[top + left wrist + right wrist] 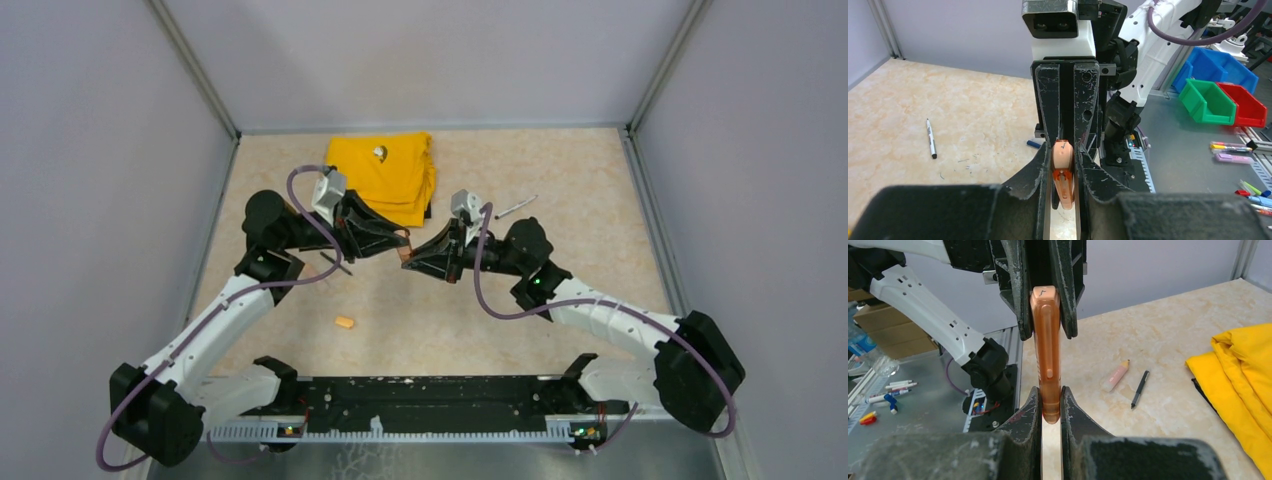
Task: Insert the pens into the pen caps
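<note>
My left gripper [398, 243] and right gripper [413, 250] meet tip to tip above the table's middle. Both are shut on one orange marker [405, 248], one at each end. In the left wrist view my left gripper [1063, 156] pinches its orange clip part [1063, 182], and a pale peach part [1062, 152] points at the right gripper. In the right wrist view my right gripper [1049, 396] grips the marker [1046, 355]. A pale peach marker [344, 322], a dark pen [335, 262] and a silver-white pen [515, 207] lie on the table. A dark blue cap [1033, 144] lies below the grippers.
A folded yellow cloth [385, 175] lies at the back centre and shows at the right of the right wrist view [1243, 380]. Grey walls close in the table. Blue, green and red bins [1208, 102] and loose markers sit off the table beyond the arm bases.
</note>
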Robot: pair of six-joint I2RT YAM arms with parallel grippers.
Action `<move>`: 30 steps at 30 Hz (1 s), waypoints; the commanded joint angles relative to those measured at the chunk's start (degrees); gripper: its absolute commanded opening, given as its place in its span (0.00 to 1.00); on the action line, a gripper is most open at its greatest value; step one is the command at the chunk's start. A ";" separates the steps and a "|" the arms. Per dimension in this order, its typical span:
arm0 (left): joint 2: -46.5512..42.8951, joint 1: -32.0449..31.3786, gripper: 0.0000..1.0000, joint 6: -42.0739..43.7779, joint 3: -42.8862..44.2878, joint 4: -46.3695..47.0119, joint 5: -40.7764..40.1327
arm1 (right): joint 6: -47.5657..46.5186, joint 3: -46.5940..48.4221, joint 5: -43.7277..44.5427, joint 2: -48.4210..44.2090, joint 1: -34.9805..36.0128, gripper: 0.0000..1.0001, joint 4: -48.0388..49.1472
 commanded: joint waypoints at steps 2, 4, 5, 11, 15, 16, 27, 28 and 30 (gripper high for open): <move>2.36 -0.19 0.00 1.48 1.92 -3.58 3.93 | 4.13 6.19 7.89 -5.26 0.19 0.00 8.62; 3.31 -0.24 0.00 1.69 2.74 -4.87 5.12 | 4.10 6.17 10.02 -6.16 0.20 0.00 9.54; 3.41 -0.20 0.00 1.64 2.87 -4.85 5.31 | 3.57 6.63 10.73 -6.53 0.20 0.00 9.07; 3.60 -0.77 0.00 1.91 2.80 -5.09 5.77 | 1.43 11.18 14.63 -7.42 0.20 0.00 5.80; 4.10 -1.41 0.00 1.65 2.89 -4.93 7.00 | 1.15 13.49 15.65 -6.45 0.11 0.00 6.83; 4.27 -1.54 0.00 1.22 3.04 -4.55 7.46 | 0.64 14.45 15.57 -6.28 0.11 0.00 6.17; 5.21 -2.67 0.00 -0.20 2.40 -2.68 8.75 | 0.74 21.15 16.88 -7.31 -0.50 0.00 9.42; 5.26 -2.74 0.00 -0.06 2.37 -2.80 8.60 | 0.90 21.69 16.45 -7.39 -0.58 0.00 9.81; 5.06 -2.79 0.00 0.39 2.24 -3.19 7.88 | 0.27 23.18 15.13 -7.37 -0.54 0.00 8.29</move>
